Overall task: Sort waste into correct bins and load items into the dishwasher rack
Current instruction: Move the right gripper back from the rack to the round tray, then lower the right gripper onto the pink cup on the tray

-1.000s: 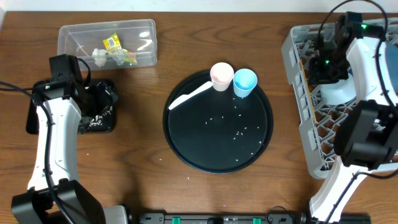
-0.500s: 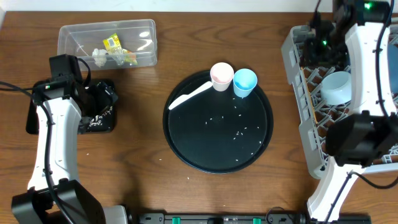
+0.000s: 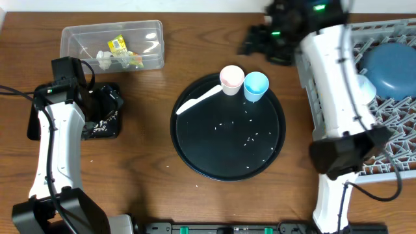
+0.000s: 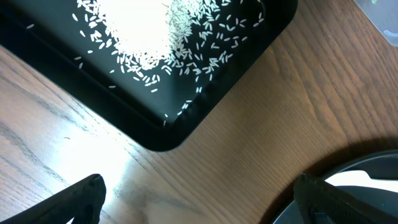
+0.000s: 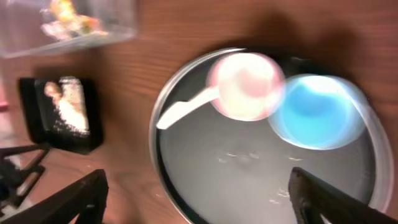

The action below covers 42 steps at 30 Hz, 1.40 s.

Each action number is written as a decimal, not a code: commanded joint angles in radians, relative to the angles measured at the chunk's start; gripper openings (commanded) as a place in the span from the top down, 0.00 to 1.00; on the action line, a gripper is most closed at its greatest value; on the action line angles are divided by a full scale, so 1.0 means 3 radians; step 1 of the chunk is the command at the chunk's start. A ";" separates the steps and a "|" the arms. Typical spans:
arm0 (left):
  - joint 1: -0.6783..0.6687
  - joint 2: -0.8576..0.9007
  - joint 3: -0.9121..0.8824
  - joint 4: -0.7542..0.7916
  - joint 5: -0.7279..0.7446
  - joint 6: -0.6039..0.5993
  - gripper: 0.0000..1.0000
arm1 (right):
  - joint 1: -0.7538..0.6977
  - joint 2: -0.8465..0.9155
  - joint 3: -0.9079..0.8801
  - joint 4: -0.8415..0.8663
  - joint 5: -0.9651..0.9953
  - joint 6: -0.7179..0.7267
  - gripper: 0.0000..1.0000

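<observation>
My right gripper [image 3: 259,43] hangs open and empty above the table, just beyond the pink cup [image 3: 231,78] and the light-blue cup [image 3: 255,86]. The right wrist view shows the pink cup [image 5: 245,86] and the light-blue cup [image 5: 317,112] ahead of the right gripper [image 5: 199,199]. Both cups stand on the round black tray [image 3: 195,156] among loose rice [image 3: 250,140]. In the dishwasher rack [image 3: 390,140] lie the dark-blue bowl [image 3: 391,67] and the white bowl [image 3: 365,85]. My left gripper [image 3: 107,107] is open over the black rectangular tray [image 4: 261,37], which holds rice [image 4: 143,31].
The clear tub [image 3: 78,36] at the back left holds a yellow-green wrapper [image 3: 117,44] and a white tissue [image 3: 104,58]. A white spoon [image 3: 198,101] lies on the round tray beside the pink cup. A few rice grains [image 3: 168,166] lie on the wood.
My right arm swung left from above the rack to beyond the cups, and its gripper opened. The white bowl stays in the rack. The left arm has not moved.
</observation>
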<state>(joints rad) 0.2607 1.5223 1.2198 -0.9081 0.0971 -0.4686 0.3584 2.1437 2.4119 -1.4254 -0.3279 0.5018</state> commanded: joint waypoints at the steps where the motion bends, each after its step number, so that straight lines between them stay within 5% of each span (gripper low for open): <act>1: 0.0009 0.0001 0.0020 0.0000 -0.0052 -0.0014 0.02 | 0.0468 -0.0032 -0.0134 0.0175 0.0481 0.0833 0.09; 11: 0.0009 0.0001 0.0020 0.0000 -0.0052 -0.0014 0.02 | 0.1261 0.0114 -0.0393 0.0394 0.1621 0.2286 0.12; 26: 0.0009 0.0001 0.0020 0.0000 -0.0052 -0.0014 0.02 | 0.1197 0.0992 -0.0392 0.0676 0.1354 0.2291 0.17; 42: 0.0009 0.0001 0.0020 0.0000 -0.0052 -0.0014 0.02 | 0.1181 0.1270 -0.0392 0.0790 0.1356 0.2543 0.19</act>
<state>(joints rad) 0.2607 1.5223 1.2198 -0.9081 0.0971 -0.4686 0.7223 2.4989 2.2940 -1.1889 0.0704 1.2312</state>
